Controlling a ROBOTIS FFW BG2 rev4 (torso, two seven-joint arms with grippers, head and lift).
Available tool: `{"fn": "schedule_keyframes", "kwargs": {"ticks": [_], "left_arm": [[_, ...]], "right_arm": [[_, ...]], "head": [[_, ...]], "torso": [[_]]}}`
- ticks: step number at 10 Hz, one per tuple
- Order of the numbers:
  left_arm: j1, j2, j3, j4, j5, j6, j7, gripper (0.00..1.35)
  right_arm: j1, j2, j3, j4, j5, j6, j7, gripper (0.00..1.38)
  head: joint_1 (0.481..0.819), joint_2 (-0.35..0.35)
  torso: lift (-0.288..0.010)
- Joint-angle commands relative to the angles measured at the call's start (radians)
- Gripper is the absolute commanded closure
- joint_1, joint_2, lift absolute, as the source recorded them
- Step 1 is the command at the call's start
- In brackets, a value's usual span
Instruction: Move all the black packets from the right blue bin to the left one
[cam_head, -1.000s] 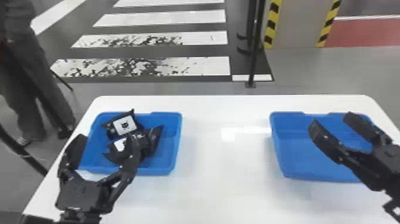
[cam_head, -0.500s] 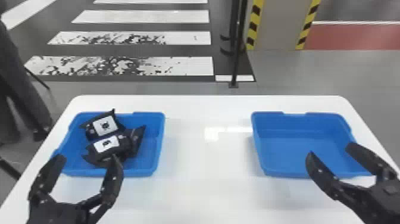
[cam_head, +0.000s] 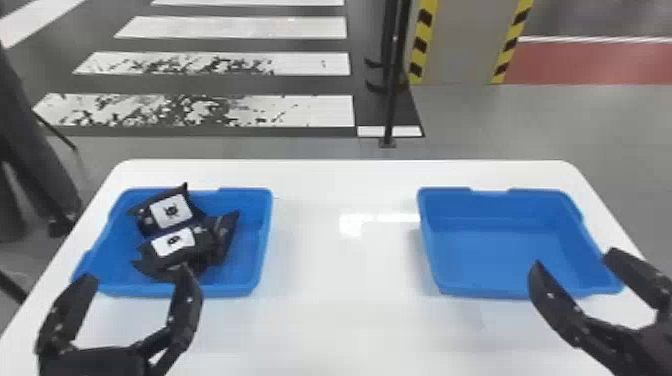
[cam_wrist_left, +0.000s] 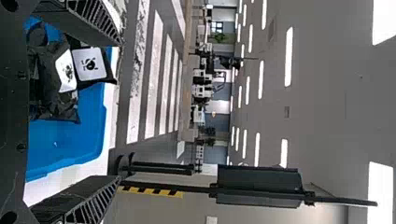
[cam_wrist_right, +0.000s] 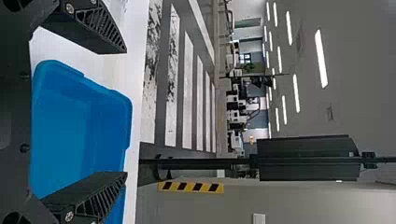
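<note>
While packets (cam_head: 200, 247) lie heaped in left bin (cam_head: 265, 235), left gripper (cam_head: 137, 275) hangs spread near them; right gripper (cam_head: 574, 259), also spread, near right bin (cam_head: 490, 255).

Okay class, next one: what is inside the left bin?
Black packets lie heaped in the left bin, two with white labels facing up. Whatever lies beneath the heap is covered, so the exact number of packets cannot be told.

White stripes (cam_head: 230, 27) cross dark floor beyond a white table (cam_head: 345, 320).
</note>
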Motion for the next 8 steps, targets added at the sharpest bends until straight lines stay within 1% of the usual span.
{"fn": "schedule_keyframes", "kwargs": {"ticks": [1,4,8], "left_arm": [[-0.008,-0.003,-0.025,-0.011,0.002,-0.009,-0.001,0.00],[-0.008,-0.003,-0.027,-0.011,0.006,-0.011,-0.001,0.00],[-0.013,-0.003,-0.035,-0.011,0.006,-0.014,-0.001,0.00]], "right_arm": [[-0.003,0.000,0.000,-0.002,0.005,0.000,0.000,0.10],[-0.006,0.000,0.000,-0.002,0.003,0.000,0.000,0.10],[-0.021,-0.006,0.018,0.006,-0.001,0.007,0.002,0.11]], "head": [[0.695,-0.005],[0.695,-0.025],[0.695,-0.019]], "torso": [[-0.140],[-0.140],[-0.140]]}}
